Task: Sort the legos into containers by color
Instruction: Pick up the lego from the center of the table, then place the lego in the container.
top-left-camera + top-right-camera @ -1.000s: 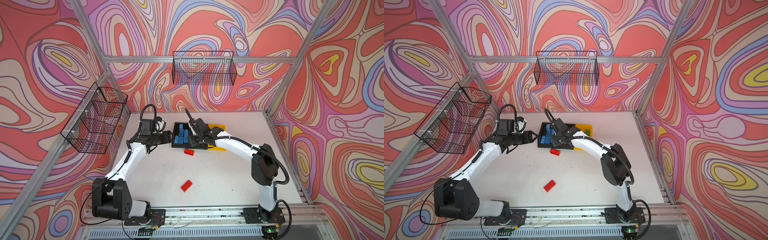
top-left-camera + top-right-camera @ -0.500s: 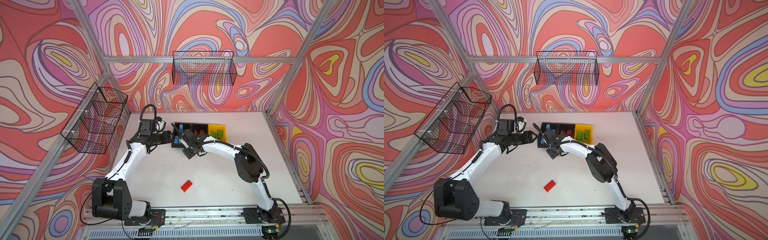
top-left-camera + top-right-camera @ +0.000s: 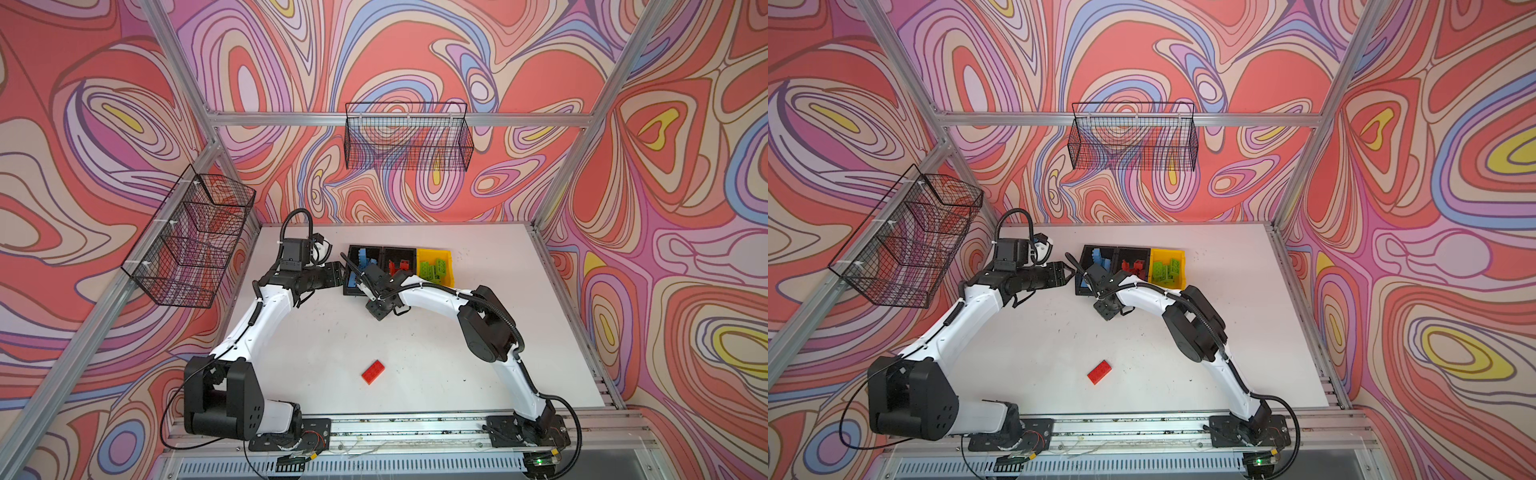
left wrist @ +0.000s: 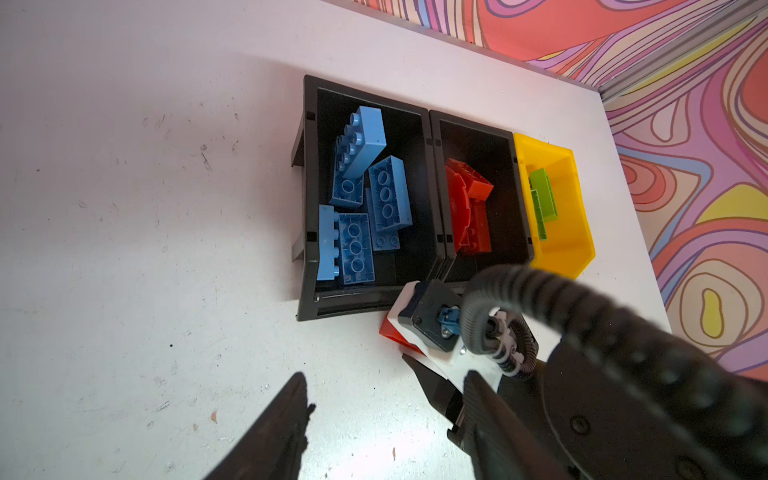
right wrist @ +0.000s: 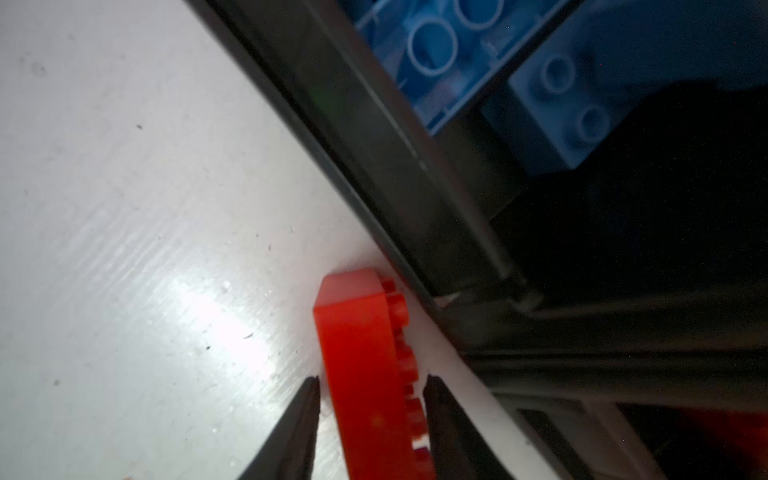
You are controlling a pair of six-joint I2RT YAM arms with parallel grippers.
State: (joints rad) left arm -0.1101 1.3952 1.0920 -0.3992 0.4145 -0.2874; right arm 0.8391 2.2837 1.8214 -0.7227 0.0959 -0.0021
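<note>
Three joined containers stand at the back: a black bin [image 3: 352, 250] [image 4: 309, 166] with blue legos [image 4: 357, 166], a black bin [image 3: 400, 250] [image 4: 437, 174] with red legos [image 4: 469, 208], and a yellow bin [image 3: 447, 254] [image 4: 569, 232] with green legos [image 4: 542, 199]. A red lego [image 5: 365, 374] [image 4: 388, 332] lies on its side by the bins' front edge. My right gripper [image 5: 372, 380] [image 3: 377, 309] points down over it, its fingers close on either side with thin gaps. Another red lego [image 3: 372, 371] [image 3: 1099, 372] lies near the front. My left gripper [image 4: 384, 374] [image 3: 338, 274] hovers open and empty left of the bins.
Two black wire mesh baskets hang on the walls, one at the back [image 3: 407, 141] and one on the left [image 3: 191, 241]. The white table [image 3: 478, 332] ends at an aluminium rail [image 3: 415, 424] in front. The two wrists are close together by the blue bin.
My right arm swung from above the bins down to the red lego in front of them, and its jaws narrowed around it. The left arm stayed still.
</note>
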